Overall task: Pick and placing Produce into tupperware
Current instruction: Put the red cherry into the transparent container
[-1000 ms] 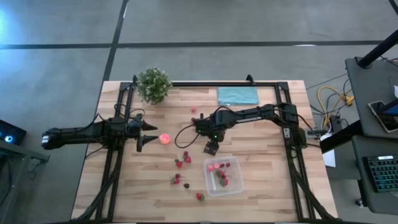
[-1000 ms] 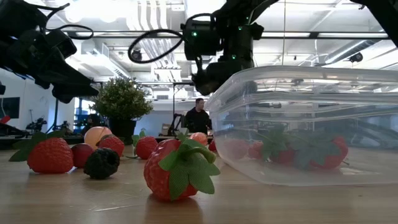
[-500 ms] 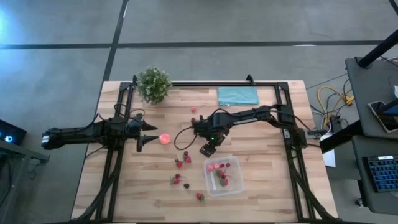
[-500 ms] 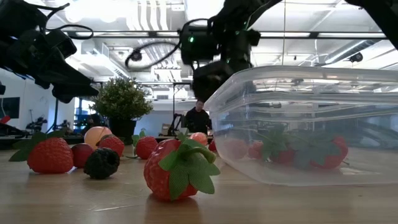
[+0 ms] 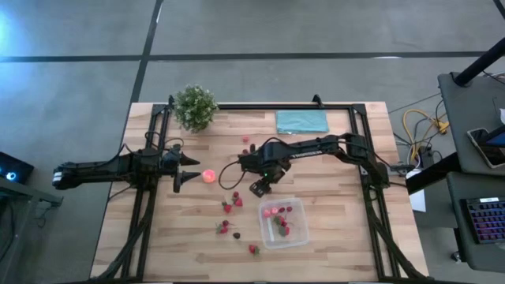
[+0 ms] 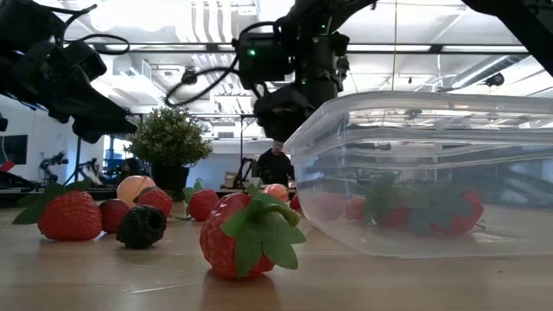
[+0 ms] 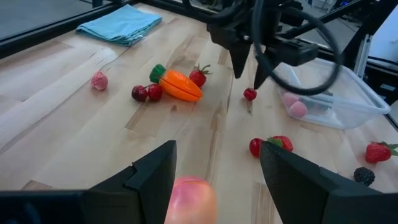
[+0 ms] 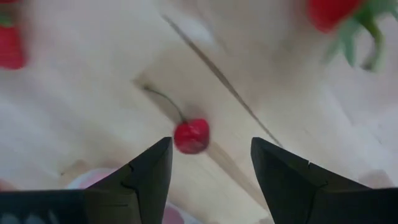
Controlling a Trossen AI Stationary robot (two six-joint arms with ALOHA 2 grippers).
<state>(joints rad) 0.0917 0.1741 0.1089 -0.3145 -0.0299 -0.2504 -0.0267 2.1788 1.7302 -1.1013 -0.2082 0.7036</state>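
The tupperware (image 5: 282, 222) sits on the near right part of the table (image 5: 331, 237), with a few pink and red pieces already in it. Over the last second my right gripper (image 5: 259, 188) has slid left, away from the tub's far left corner, and it now hangs over open wood with its fingers spread and nothing between them. In my right wrist view a cherry (image 8: 191, 135) lies directly below, stem trailing away, framed by my two fingers. I judge the last drop is finished and the cherry is my next pick.

My left gripper (image 5: 180, 170) waits on the left side, fingers spread, with the pink-orange ball (image 5: 209, 176) just off its tips.

Room is fair: the tub's rim is just beside me on the right, so I should come straight down. The carrot (image 7: 179, 86) and the strawberries (image 5: 231, 203) lie apart from the cherry, so nothing crowds my fingers. The table's edges are far off.
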